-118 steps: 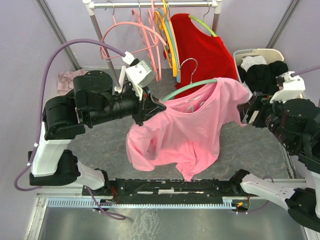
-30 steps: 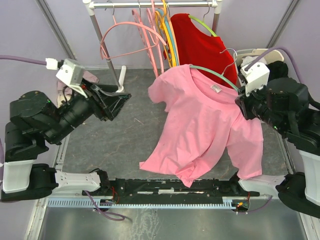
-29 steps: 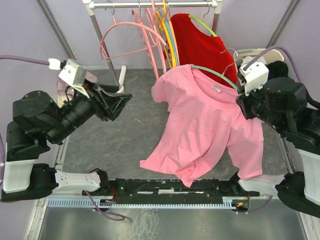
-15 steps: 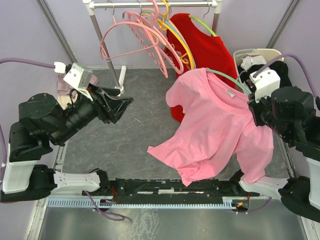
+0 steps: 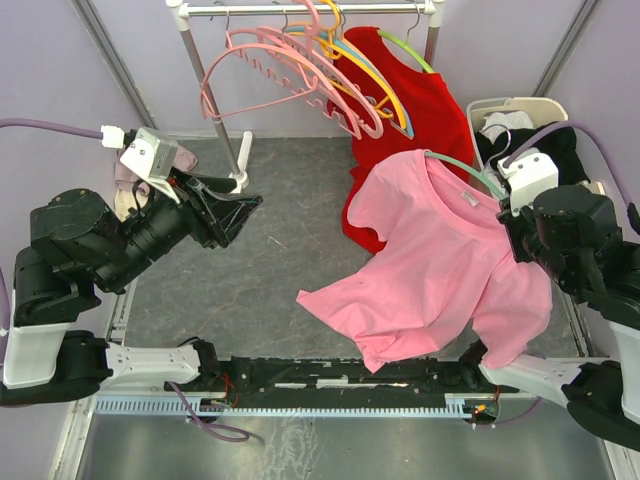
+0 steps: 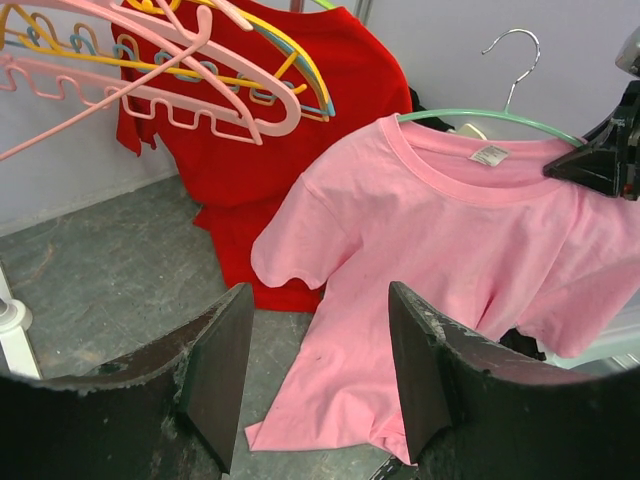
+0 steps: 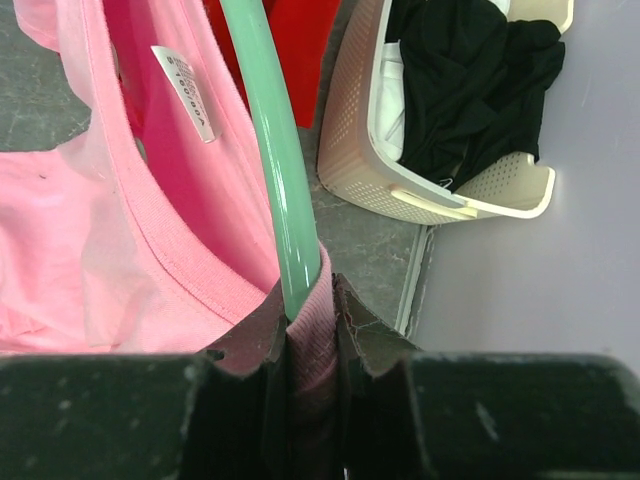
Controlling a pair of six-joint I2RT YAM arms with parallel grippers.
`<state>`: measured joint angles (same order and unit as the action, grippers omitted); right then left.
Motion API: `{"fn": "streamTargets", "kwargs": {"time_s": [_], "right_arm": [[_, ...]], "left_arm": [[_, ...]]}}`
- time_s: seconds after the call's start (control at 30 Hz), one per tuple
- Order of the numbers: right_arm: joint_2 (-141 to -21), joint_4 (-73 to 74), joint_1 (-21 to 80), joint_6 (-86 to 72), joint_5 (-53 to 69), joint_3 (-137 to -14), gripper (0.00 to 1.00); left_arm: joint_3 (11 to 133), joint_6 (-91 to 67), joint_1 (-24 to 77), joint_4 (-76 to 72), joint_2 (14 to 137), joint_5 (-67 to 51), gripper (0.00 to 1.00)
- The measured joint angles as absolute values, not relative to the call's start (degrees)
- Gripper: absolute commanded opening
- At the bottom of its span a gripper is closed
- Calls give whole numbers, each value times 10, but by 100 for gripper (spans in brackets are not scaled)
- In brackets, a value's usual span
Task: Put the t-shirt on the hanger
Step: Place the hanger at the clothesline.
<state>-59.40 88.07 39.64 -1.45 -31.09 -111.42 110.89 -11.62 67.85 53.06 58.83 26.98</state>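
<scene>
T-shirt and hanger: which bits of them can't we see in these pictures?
- Left wrist view: part of the bottom edge of the t-shirt is hidden behind the open left pincer.
- Right wrist view: the top of the hanger is cut off by the picture's edge.
- Right wrist view: the writing on the label is too small to read.
- Top view: one arm of the hanger is hidden inside the t-shirt.

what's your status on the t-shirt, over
Left gripper open, empty. Right gripper shut on hanger, t-shirt hanging from it. Red shirt close behind.
</scene>
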Motion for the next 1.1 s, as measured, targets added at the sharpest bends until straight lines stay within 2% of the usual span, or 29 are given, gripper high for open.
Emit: {"fn": "streamTargets", "kwargs": {"time_s": [0.67, 1.1], "right_arm": [[-602, 870, 397, -12, -383, -1081, 1], [-750, 790, 397, 12, -429, -1160, 1]], "left_arm": [[1105, -116, 679, 525, 574, 275, 63], [1082, -116, 679, 478, 498, 302, 63]]}}
